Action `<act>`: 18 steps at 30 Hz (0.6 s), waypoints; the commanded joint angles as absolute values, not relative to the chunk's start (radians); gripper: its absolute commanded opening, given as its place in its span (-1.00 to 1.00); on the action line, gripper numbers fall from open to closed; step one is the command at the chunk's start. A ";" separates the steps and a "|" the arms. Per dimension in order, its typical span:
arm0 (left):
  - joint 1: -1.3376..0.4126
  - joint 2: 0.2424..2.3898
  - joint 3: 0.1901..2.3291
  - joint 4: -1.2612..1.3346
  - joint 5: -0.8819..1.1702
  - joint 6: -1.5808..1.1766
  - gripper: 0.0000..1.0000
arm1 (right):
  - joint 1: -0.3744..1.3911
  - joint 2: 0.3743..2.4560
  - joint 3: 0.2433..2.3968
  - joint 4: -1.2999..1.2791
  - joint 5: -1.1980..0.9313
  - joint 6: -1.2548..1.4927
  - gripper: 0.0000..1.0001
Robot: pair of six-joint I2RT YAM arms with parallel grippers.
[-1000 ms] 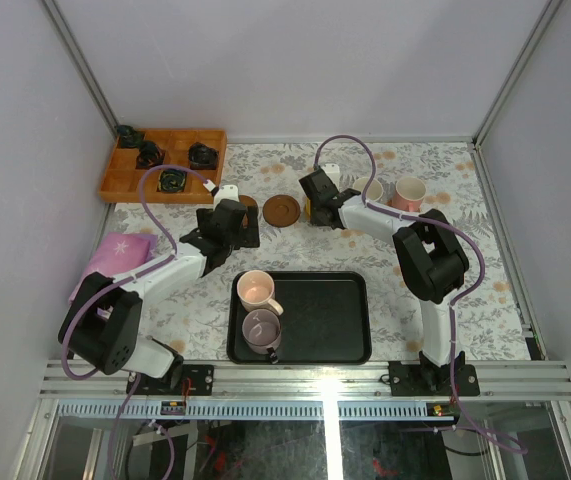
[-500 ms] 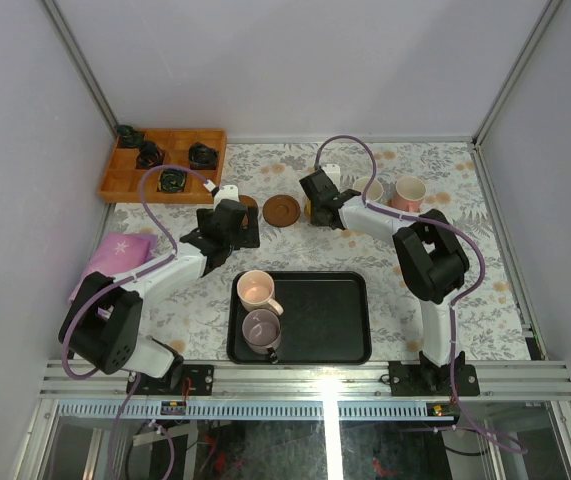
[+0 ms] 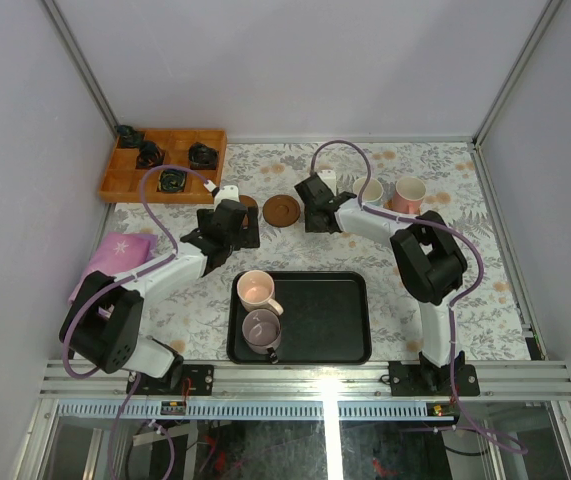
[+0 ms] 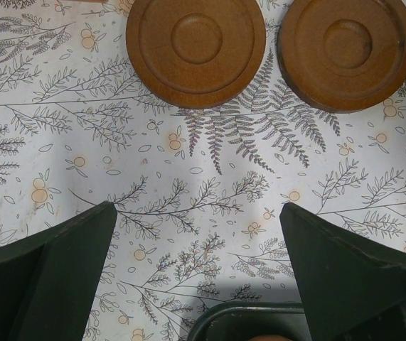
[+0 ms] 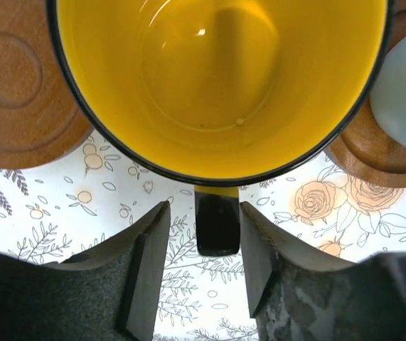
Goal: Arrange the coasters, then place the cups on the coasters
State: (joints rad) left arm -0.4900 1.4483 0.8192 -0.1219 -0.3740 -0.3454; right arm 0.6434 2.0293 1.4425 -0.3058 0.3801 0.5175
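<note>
- At the far left corner a wooden box [image 3: 163, 165] holds small black objects, and a pink cloth [image 3: 115, 255] lies nearer along the left edge of the table [image 3: 465, 270].
- The left gripper [image 4: 197, 213] hangs over bare tablecloth with its jaws spread wide and nothing between them.
- Just beyond its fingers [image 4: 46, 284] lie two coasters side by side, the left coaster [image 4: 195, 50] and the middle coaster [image 4: 345, 53], close together but apart, both bare.
- Near the arm bases the black tray [image 3: 335, 345] carries the pale pink cup [image 3: 256, 289] and, just nearer the bases, the mauve-grey cup [image 3: 261, 328], both at its left end.
- The right gripper [image 5: 204, 209] is low at the far middle of the table, just right of the middle coaster.
- Its jaws are parted and stand astride the handle [image 5: 217, 220] of the yellow cup [image 5: 220, 85]; a clear gap shows on one side of the handle, so it is not clamped.
- The yellow cup stands upright and empty; whether a coaster lies under it cannot be told.
- Just right of it the pale cup [image 3: 370, 190] stands on a coaster [image 5: 362, 160], and the pink-tinted cup [image 3: 409, 192] stands just right of that.
</note>
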 commanded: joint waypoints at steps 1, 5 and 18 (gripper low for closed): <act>-0.483 1.458 0.845 -0.107 -0.387 -0.352 1.00 | 0.662 1.972 1.446 -0.339 0.394 0.525 0.03; -0.483 1.460 0.852 -0.107 -0.384 -0.353 1.00 | 0.667 1.961 1.441 -0.337 0.396 0.521 0.03; -0.483 1.462 0.861 -0.110 -0.383 -0.350 1.00 | 0.667 1.946 1.481 -0.312 0.503 0.470 -0.03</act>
